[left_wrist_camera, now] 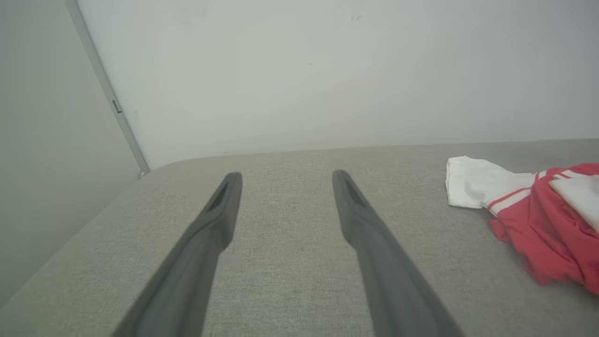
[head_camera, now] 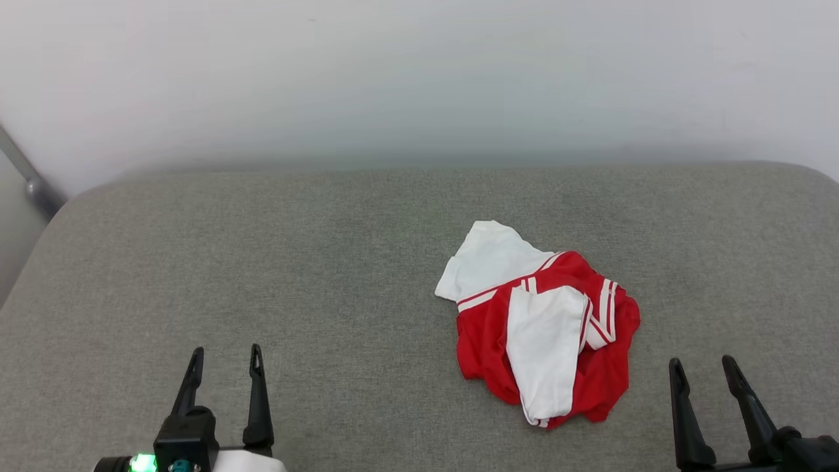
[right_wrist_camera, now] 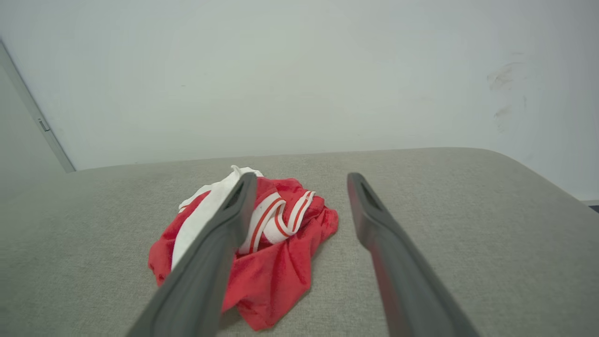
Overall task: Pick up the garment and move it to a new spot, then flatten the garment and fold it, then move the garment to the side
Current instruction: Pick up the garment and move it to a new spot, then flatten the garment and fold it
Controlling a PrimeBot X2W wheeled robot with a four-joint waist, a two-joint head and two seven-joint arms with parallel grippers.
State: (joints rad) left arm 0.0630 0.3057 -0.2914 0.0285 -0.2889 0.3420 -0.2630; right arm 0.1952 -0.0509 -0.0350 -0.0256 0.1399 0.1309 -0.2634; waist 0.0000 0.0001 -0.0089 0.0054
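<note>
The garment (head_camera: 544, 321) is a red T-shirt with white sleeves and red-and-white stripe trim, lying crumpled in a heap right of centre on the grey upholstered surface (head_camera: 328, 262). My left gripper (head_camera: 226, 357) stands open near the front edge at the lower left, well apart from the heap. My right gripper (head_camera: 702, 366) is open at the lower right, just right of the heap and not touching it. In the left wrist view the garment (left_wrist_camera: 538, 215) lies off to the right of the open left gripper (left_wrist_camera: 283, 180). Seen from the right wrist, the garment (right_wrist_camera: 271, 252) lies ahead and left of the open right gripper (right_wrist_camera: 302, 180).
A pale wall (head_camera: 419, 78) rises behind the surface. A metal strip (head_camera: 29, 177) runs down the wall at the far left. The surface has rounded corners at the back left and back right (right_wrist_camera: 538, 173).
</note>
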